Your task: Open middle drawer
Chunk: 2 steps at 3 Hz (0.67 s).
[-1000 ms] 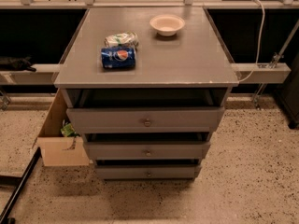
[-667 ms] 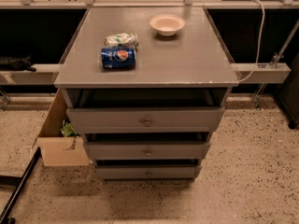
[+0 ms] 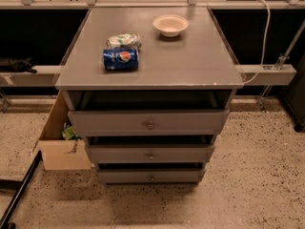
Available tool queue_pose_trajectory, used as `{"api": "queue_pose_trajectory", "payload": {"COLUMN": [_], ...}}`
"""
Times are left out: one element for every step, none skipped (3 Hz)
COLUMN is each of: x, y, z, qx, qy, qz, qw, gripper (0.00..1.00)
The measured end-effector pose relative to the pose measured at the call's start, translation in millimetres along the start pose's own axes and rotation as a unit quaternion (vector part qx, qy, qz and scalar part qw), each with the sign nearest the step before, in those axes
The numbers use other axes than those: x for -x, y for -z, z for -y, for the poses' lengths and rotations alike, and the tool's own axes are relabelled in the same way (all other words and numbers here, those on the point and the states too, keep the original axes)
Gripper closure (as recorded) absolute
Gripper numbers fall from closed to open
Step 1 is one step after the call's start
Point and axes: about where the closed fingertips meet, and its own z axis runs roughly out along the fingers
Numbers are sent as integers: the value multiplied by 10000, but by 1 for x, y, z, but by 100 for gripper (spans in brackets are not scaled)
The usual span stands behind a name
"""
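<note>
Currently the gripper is out of frame, so I cannot tell how far open it is or whether it holds anything. The only possible trace of the rig is a dark bar (image 3: 21, 190) lying across the floor to the lower left of the cabinet (image 3: 190, 66), and I cannot say what it is. The middle drawer (image 3: 143, 153) sits in the cabinet face, between the taller top drawer (image 3: 109, 122) and the narrow bottom drawer (image 3: 124, 176), with its small round knob (image 3: 150, 156) at centre. A dark gap shows above each front, and I cannot tell whether the middle one is fully seated or slightly out. My read is that the pull is not yet begun. The knob is the only grasp feature, so I judge the approach has to come straight at the cabinet face, level with that knob and clear of the top front overhanging it. On the cabinet top lie a blue Pepsi can (image 3: 120, 59) on its side and a crumpled wrapper (image 3: 124, 40) just behind it. A shallow bowl (image 3: 170, 25) stands toward the back edge. All three are well away from the front lip, so a drawer pull should not disturb them unless the cabinet jolts. A cardboard box (image 3: 59, 149) leans against the cabinet's left side, outside the drawer's travel. A white cable (image 3: 265, 37) hangs to the cabinet's right, also clear.
</note>
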Motion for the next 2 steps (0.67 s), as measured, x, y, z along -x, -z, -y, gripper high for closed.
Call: {"api": "queue_pose_trajectory", "payload": {"x": [-1, -5], "y": [0, -3], "z": [1, 19], "qx": [3, 146], "qy": [-21, -210], "qz": [28, 325], "qw": [10000, 9991], "gripper": [0, 0]}}
